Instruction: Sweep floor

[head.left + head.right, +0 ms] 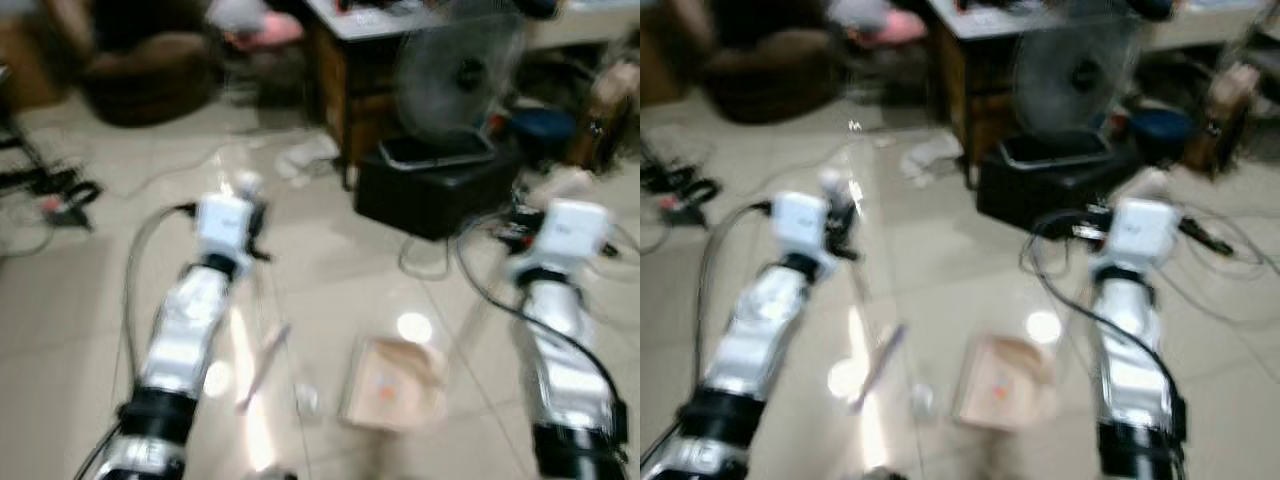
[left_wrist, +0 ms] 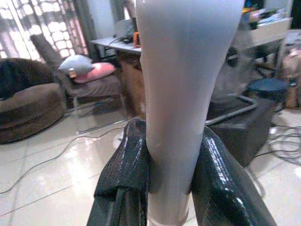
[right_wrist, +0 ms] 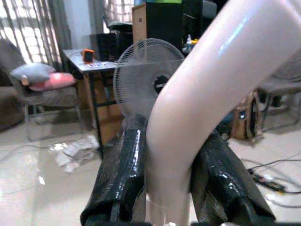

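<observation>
In the left wrist view my left gripper [image 2: 169, 146] is shut on a pale grey broom handle [image 2: 181, 70] that rises upright between its black fingers [image 2: 124, 165]. My right gripper [image 3: 171, 146] is shut on a pale pink, bent dustpan handle [image 3: 211, 80]. The blurred eye views show a pinkish-tan dustpan [image 1: 393, 385] lying on the tiled floor between my two silver arms. A thin pale stick [image 1: 262, 362] slants down to the floor left of the dustpan. A small pale scrap [image 1: 307, 400] lies between them.
A standing fan [image 1: 455, 75] sits on a black box [image 1: 435, 185] ahead right, beside a wooden desk [image 1: 345, 70]. Cables [image 1: 60, 200] trail on the left, crumpled paper [image 1: 305, 155] lies by the desk, and a brown sofa [image 1: 150, 75] stands at the back left.
</observation>
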### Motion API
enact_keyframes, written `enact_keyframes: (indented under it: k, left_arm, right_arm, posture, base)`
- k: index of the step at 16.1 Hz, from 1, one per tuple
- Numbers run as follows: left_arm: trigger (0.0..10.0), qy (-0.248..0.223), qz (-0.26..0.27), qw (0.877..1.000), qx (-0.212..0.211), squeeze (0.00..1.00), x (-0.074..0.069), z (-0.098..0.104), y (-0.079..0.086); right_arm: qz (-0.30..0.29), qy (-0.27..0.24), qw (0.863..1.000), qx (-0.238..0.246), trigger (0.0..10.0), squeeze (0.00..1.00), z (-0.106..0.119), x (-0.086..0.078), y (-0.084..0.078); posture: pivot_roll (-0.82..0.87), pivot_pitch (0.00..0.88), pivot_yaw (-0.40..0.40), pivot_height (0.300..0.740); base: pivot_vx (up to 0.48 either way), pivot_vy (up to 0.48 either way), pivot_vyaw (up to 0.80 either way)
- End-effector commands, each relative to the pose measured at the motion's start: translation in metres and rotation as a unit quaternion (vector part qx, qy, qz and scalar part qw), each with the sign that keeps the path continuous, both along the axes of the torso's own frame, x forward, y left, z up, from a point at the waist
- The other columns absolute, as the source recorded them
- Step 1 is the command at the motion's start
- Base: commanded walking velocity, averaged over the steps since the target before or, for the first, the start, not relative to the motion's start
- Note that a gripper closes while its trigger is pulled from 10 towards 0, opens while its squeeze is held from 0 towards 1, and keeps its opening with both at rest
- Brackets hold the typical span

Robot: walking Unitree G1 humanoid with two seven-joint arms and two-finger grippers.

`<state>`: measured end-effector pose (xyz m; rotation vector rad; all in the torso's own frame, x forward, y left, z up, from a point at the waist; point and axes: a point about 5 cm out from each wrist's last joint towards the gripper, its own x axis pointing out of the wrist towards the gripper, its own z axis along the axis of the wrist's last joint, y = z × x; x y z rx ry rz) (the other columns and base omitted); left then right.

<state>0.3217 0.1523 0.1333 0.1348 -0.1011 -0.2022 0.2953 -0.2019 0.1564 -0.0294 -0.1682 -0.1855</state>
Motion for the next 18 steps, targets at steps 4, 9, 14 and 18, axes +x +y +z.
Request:
enact_keyframes:
  k: [4,9,14,18]
  left_arm:
    - [10.0,-0.012,0.002,1.0,0.004,0.0,0.002,0.007,-0.002]
    - [10.0,-0.009,0.001,1.0,0.004,0.0,0.004,0.006,-0.003]
    - [10.0,-0.003,-0.01,1.0,0.007,0.0,0.001,0.003,-0.005]
    - [10.0,0.001,-0.017,1.0,-0.004,0.0,0.011,0.003,-0.008]
  right_arm:
    - [-0.013,-0.023,1.0,0.001,10.0,0.0,0.007,-0.002,-0.005]
    - [-0.027,-0.029,0.999,0.002,10.0,0.0,0.008,-0.004,-0.009]
    - [-0.034,-0.046,0.998,0.001,10.0,0.0,0.009,-0.009,-0.013]
    - [-0.033,-0.041,0.998,-0.021,10.0,0.0,0.004,-0.005,-0.016]
  posture:
    - [-0.02,0.052,0.065,0.74]
    - [-0.02,0.061,0.072,0.74]
    - [-0.02,0.067,0.084,0.74]
    - [-0.02,0.082,0.098,0.74]
  base:
    - [0.081,0.0,0.0]
    - [0.0,0.0,0.0]
    - [0.0,0.0,0.0]
    - [0.0,0.0,0.0]
